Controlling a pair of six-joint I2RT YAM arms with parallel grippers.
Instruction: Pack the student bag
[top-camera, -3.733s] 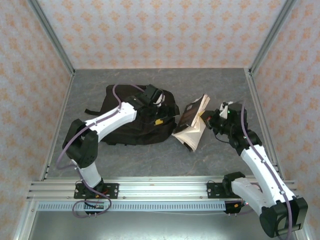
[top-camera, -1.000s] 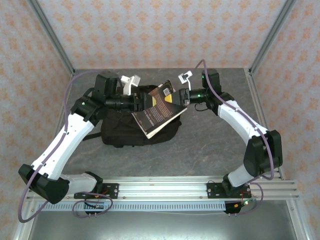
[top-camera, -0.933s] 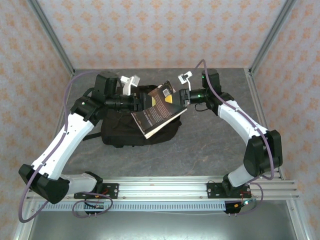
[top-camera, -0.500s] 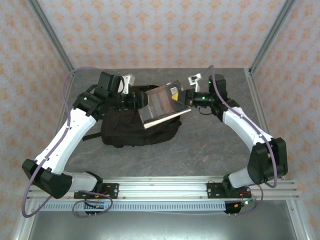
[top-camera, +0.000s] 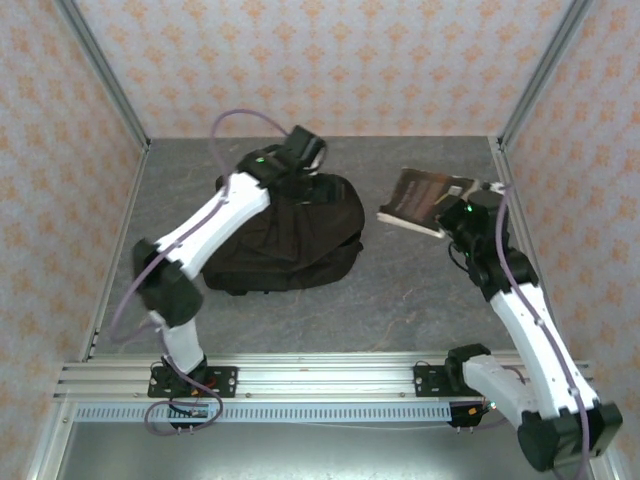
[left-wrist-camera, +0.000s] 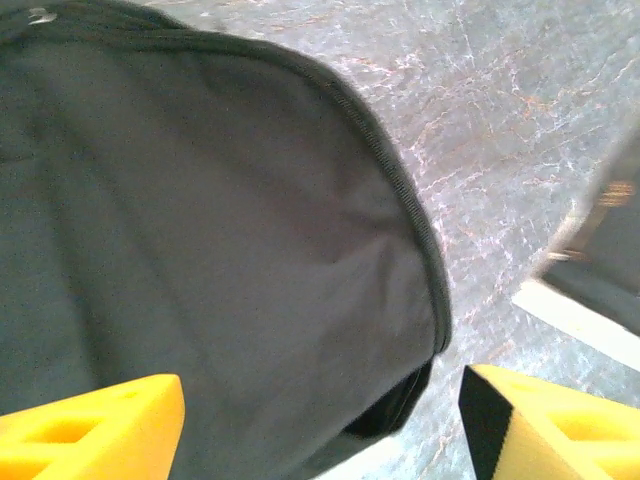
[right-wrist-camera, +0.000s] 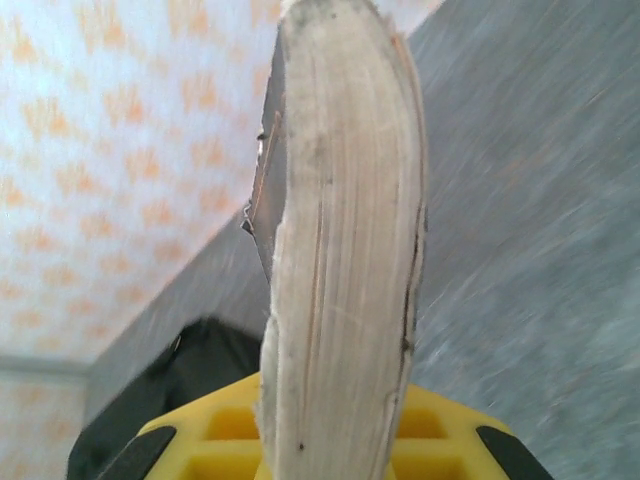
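Observation:
The student bag (top-camera: 290, 235) lies flat on the grey table, left of centre, a big black fabric backpack. My left gripper (top-camera: 300, 165) hangs over its far end. In the left wrist view the bag's cloth (left-wrist-camera: 200, 230) lies below the open left gripper (left-wrist-camera: 320, 430), whose yellow fingers (left-wrist-camera: 90, 430) stand wide apart with nothing held between them. My right gripper (top-camera: 458, 210) is shut on a thick dark-covered book (top-camera: 425, 197), held above the table to the right of the bag. In the right wrist view the book's pale page edge (right-wrist-camera: 340, 250) rises from the right gripper (right-wrist-camera: 335, 435).
Patterned walls and metal posts (top-camera: 100, 70) close in the table on three sides. Bare grey tabletop (top-camera: 420, 290) lies between the bag and the right arm. The arms' mounting rail (top-camera: 320, 380) runs along the near edge.
The book, held over the bag between both grippers before, has gone right with the right gripper. The left gripper has opened, let it go and swung over the bag's far end.

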